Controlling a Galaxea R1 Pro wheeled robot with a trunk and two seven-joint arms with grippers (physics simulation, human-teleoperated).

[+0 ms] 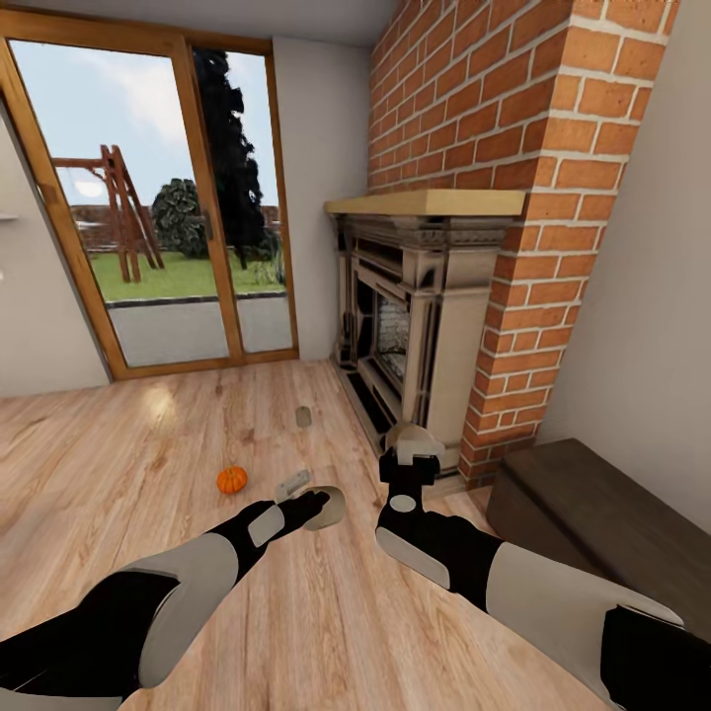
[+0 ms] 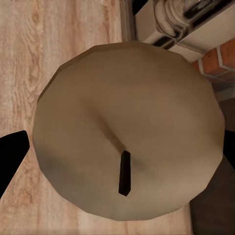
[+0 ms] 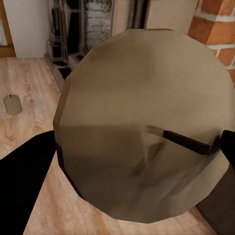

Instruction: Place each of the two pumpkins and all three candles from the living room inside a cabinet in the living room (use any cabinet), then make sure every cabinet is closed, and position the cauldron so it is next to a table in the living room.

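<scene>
My left gripper (image 1: 318,507) is shut on a stubby tan candle (image 1: 332,505) just above the plank floor; up close, this candle (image 2: 127,122) sits between the black fingertips (image 2: 10,159). My right gripper (image 1: 410,446) is shut on a second candle (image 1: 409,433) near the fireplace base, and that candle (image 3: 142,122) looms large between its fingers (image 3: 24,181). A third candle (image 1: 303,417) stands on the floor farther off, also seen as a small candle (image 3: 12,104). One orange pumpkin (image 1: 232,480) rests on the floor left of my left gripper. The dark-brown cabinet (image 1: 592,513) stands low at the right.
A stone fireplace (image 1: 415,306) under a red brick chimney (image 1: 513,118) rises straight ahead. Wood-framed glass doors (image 1: 148,197) fill the left wall. A small grey-tan part of my left gripper shows on the side toward the pumpkin. Open plank floor stretches left.
</scene>
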